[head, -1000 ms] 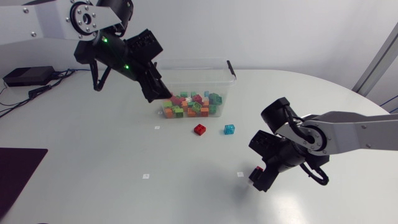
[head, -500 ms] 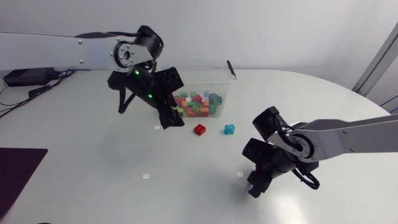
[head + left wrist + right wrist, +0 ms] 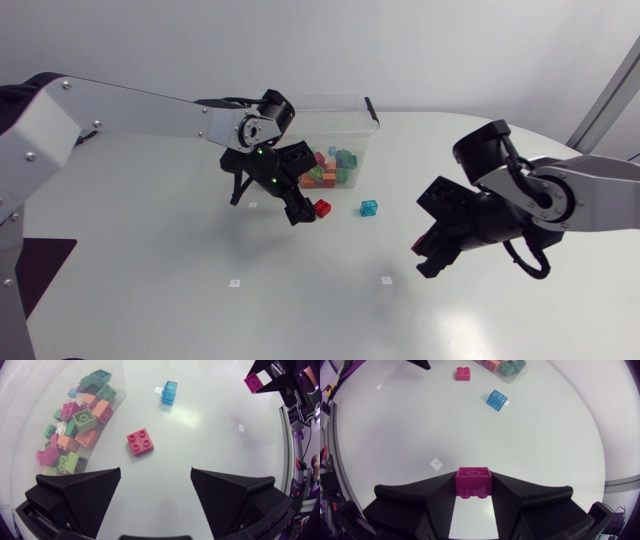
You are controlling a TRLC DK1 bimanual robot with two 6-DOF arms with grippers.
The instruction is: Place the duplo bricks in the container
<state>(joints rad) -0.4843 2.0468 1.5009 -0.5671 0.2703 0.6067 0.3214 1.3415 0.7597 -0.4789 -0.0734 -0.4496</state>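
The clear container (image 3: 345, 101) at the table's back holds several coloured duplo bricks (image 3: 322, 168). In front of it lie a red brick (image 3: 322, 208) and a translucent blue brick (image 3: 369, 208). My left gripper (image 3: 299, 207) hangs open just left of the red brick; in the left wrist view the red brick (image 3: 140, 442) lies ahead of the open fingers (image 3: 82, 492). My right gripper (image 3: 428, 255) is above the table at the right, shut on a magenta brick (image 3: 473, 481). The blue brick (image 3: 496, 400) lies far ahead of it.
Small white markers (image 3: 234, 283) (image 3: 386, 280) dot the tabletop. A dark mat (image 3: 30, 270) lies at the left edge. The brick pile (image 3: 75, 425) in the container shows beside the left gripper's finger.
My left arm came down from over the container to the table beside the red brick. My right gripper shut on the magenta brick and lifted it off the table.
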